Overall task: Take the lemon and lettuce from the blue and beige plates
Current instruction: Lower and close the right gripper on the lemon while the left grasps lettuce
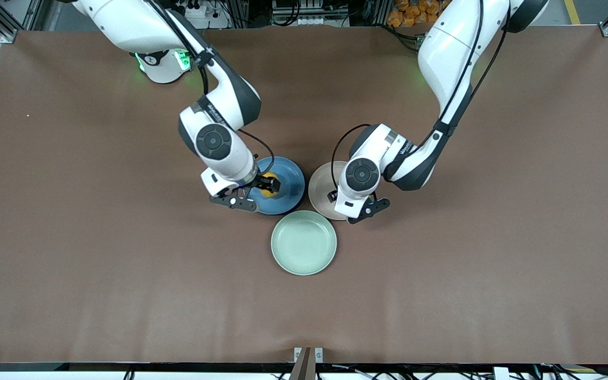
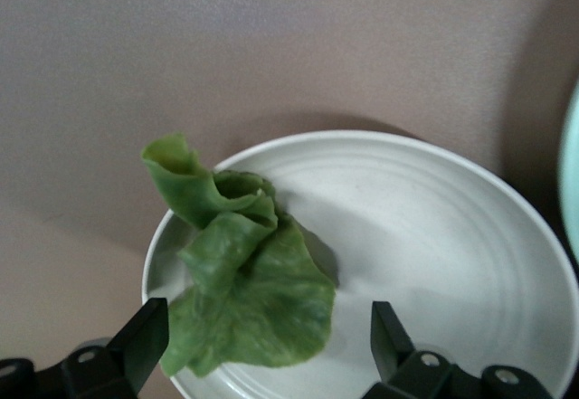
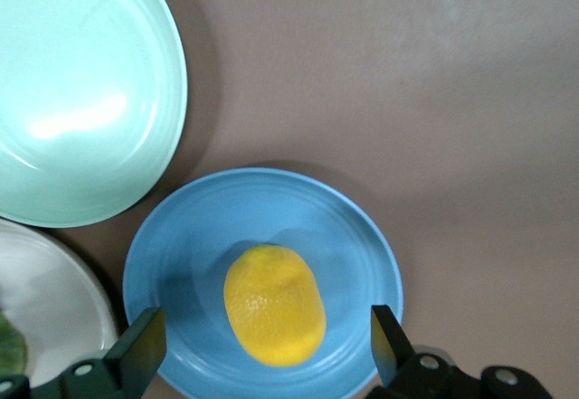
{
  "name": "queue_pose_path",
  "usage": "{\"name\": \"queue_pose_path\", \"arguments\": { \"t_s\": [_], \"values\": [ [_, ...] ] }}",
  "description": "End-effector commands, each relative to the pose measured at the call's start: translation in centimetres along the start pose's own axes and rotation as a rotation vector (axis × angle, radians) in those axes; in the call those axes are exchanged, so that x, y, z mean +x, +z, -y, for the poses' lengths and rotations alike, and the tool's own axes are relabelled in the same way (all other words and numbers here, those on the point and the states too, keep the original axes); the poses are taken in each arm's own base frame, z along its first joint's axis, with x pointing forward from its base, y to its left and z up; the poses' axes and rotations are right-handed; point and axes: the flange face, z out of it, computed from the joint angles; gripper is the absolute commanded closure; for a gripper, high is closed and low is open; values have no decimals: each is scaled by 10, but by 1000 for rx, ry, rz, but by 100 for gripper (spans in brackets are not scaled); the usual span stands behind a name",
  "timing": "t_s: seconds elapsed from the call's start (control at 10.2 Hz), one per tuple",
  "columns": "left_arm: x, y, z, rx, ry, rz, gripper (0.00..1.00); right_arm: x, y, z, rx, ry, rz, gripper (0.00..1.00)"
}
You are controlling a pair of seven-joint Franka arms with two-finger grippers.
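Nearest the front camera, lower centre of frame, I note the mint-green plate (image 1: 304,243) bare. Above it, neither pick is done: my right gripper (image 3: 262,349) hangs spread well above the lemon (image 3: 274,304) on the blue plate (image 3: 181,263). My left gripper (image 2: 267,345) hangs spread over the lettuce (image 2: 244,304) on the beige plate (image 2: 452,236); both closures and lifts remain.

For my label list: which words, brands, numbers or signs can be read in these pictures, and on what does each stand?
None can be read.
Right arm: a small dark print, too blurred.
Left arm: the same, too blurred.
Plates, lemon, lettuce: no text.
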Motion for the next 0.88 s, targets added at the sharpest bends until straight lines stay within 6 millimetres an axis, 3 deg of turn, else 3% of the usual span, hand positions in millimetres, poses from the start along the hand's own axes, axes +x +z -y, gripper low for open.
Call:
{"name": "queue_pose_path", "arguments": {
  "t_s": [0.0, 0.1, 0.29, 0.49, 0.59, 0.68, 0.78],
  "values": [
    [1, 3, -3, 18, -6, -41, 3, -13, 19, 2, -24, 3, -24, 0],
    [2, 3, -3, 18, -5, -42, 6, -17, 30, 6, -31, 5, -36, 0],
    [3, 10, -4, 17, -4, -40, 24, -22, 52, 9, -52, 22, -50, 0],
    [3, 14, -5, 17, -2, -44, 61, -28, 70, 13, -58, 11, -62, 0],
    [4, 10, -5, 12, 3, -47, 83, -29, 74, 14, -58, 13, -60, 0],
    [4, 4, -6, 3, -3, -53, 100, -30, 78, 14, -61, 10, -57, 0],
    [3, 0, -6, -4, -6, -52, 100, -33, 83, 15, -74, -10, -63, 0]
  ]
}}
